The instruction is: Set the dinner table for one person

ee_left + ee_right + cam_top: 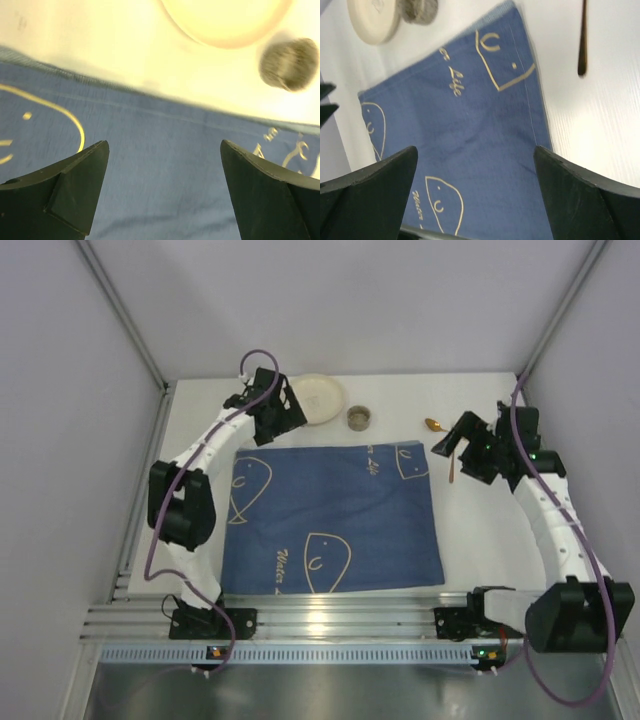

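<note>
Plate (318, 398), cup (359, 418), spoon (583, 40) lie on dinner table (480, 540) by blue cloth (330, 510); left gripper (164, 146), right gripper (475, 151) spread.

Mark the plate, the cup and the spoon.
plate (322, 398), top external view, middle of its face.
cup (360, 418), top external view, its open top.
spoon (435, 425), top external view, its bowl.

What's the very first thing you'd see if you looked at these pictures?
The big blue cloth with cream fish drawings, spread flat in the middle of the white table, grabs the eye first. Next come the left arm and right arm, reaching toward the cloth's far corners with jaws open. Beyond the cloth's far edge lie a cream plate, a small grey cup and a spoon.
</note>
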Tool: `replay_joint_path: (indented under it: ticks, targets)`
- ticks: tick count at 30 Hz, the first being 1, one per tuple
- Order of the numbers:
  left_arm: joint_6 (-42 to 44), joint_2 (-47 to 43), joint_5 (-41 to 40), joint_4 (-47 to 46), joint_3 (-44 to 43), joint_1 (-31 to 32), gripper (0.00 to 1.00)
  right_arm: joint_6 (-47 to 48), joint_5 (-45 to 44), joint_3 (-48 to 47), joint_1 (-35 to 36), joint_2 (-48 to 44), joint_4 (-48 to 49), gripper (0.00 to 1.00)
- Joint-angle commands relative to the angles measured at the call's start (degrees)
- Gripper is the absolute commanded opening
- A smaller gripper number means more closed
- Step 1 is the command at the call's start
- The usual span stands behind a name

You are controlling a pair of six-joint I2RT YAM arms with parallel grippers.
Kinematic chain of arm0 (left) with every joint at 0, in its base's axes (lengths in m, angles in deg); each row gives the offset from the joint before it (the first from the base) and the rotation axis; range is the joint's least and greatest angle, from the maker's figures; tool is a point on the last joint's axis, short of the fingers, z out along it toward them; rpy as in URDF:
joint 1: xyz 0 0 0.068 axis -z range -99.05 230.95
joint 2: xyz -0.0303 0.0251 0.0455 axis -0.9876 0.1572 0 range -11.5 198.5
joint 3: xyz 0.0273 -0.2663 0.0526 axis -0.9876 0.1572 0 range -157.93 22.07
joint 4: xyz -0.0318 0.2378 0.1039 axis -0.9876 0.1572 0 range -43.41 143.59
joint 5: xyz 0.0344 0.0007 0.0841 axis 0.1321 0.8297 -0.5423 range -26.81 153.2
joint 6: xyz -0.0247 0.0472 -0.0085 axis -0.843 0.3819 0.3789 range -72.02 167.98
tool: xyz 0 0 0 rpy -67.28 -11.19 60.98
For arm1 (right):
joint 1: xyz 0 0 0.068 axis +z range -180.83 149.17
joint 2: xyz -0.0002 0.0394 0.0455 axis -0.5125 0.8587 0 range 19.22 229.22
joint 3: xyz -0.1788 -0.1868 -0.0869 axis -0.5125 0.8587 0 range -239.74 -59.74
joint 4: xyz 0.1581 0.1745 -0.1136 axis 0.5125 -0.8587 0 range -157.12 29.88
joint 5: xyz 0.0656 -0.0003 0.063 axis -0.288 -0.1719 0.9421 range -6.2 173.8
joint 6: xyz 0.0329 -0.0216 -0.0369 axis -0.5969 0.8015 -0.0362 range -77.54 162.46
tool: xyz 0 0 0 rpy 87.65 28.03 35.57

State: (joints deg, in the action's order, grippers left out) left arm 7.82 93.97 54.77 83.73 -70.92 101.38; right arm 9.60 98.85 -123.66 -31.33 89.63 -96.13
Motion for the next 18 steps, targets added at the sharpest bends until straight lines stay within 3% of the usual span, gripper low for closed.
replay_joint_path:
  ticks: [1,7,18]
  targets:
    - [-2.4,7.8,7.6,-6.5,-1.9,-4.0,0.98,-1.9,-1.6,5.2,0.1,-7.7,-6.7,1.0]
    - [-6.2,13.3,14.2,-19.7,-2.5,-5.9,0.98,0.3,1.0,10.6,0.1,-17.0,-10.1,1.0]
    - [-10.2,20.8,14.0,-22.9,-7.0,-7.3,0.97,1.5,-2.9,14.5,0.1,-23.4,-16.6,1.0]
